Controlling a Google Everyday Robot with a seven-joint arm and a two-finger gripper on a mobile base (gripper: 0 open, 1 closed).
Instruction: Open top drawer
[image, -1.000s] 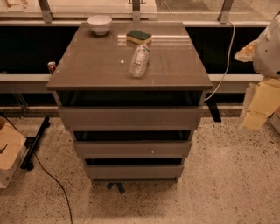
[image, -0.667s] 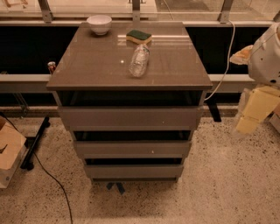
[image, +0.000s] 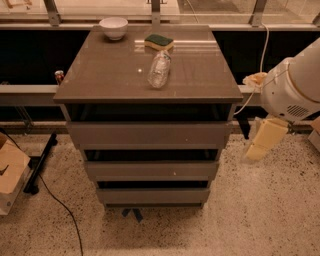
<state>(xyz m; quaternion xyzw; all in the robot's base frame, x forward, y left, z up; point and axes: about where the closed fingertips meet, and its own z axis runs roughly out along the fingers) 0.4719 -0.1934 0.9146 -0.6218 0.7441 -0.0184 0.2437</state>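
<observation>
Off to the right of the top drawer (image: 150, 134), at about its height, hangs the pale hand (image: 265, 140) under the arm's white housing (image: 295, 85) — well apart from the drawer, touching nothing, and whether it is open or closed I cannot tell. The top drawer sits directly beneath the worktop (image: 100, 75), its plain grey-brown front facing the camera with a dark gap above it (two shorter fronts (image: 150, 170) step down below). On the worktop lie a clear bottle (image: 159, 69) on its side, a green sponge (image: 159, 42) just behind it and a white bowl (image: 113, 26) — at the far left corner.
</observation>
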